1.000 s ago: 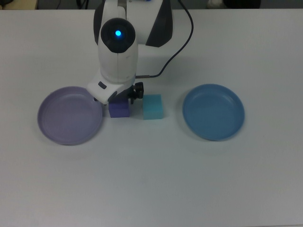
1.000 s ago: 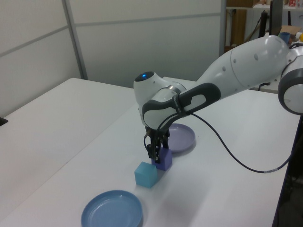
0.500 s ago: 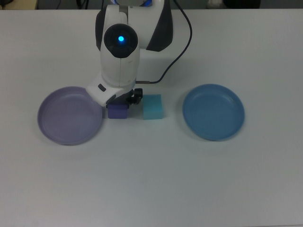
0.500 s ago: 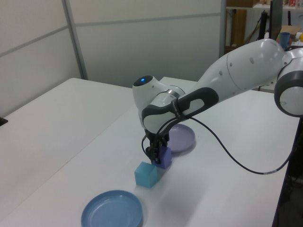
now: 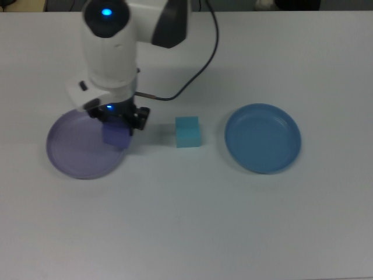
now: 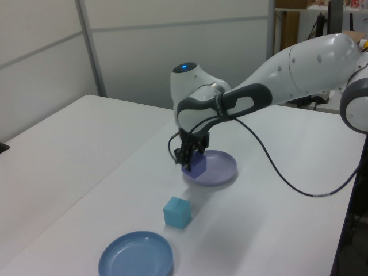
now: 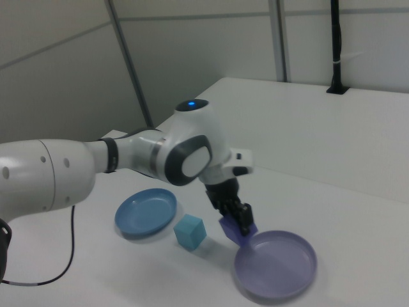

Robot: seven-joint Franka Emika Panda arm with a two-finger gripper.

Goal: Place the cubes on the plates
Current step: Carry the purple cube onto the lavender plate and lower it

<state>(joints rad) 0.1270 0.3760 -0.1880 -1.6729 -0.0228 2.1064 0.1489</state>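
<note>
The gripper [image 5: 119,119] pinches the purple-blue cube [image 5: 116,135] between its two dark fingers [image 6: 183,154], the cube hanging clear of the table [image 5: 192,221]. In the top view the gripper sits under the white wrist housing, whose blue indicator light [image 5: 106,11] glows near the frame's upper edge. In the left view the gripper [image 6: 187,156] holds the cube [image 6: 194,165] just above the near rim of the lilac plate [image 6: 219,169]; in the right view the gripper [image 7: 238,220] carries the cube [image 7: 234,230] tilted, one corner down, over the rim of that plate [image 7: 276,268].

Directly beneath and to the top view's left of the gripper lies the lilac plate [image 5: 73,146]; the held cube overlaps its rim on the top view's right side. The cube does not touch the plate.

To the top view's right of the gripper, near but apart, the turquoise cube [image 5: 187,131] rests flat on the table. It appears also in the left view [image 6: 176,212] and in the right view [image 7: 190,232], in each lying between the gripper and the blue plate.

Farther to the top view's right, well apart from the gripper, lies the blue plate [image 5: 263,139], with nothing on it; see also the left view [image 6: 136,255] and the right view [image 7: 146,211].

A black cable [image 5: 201,61] runs from the wrist toward the arm's base.
</note>
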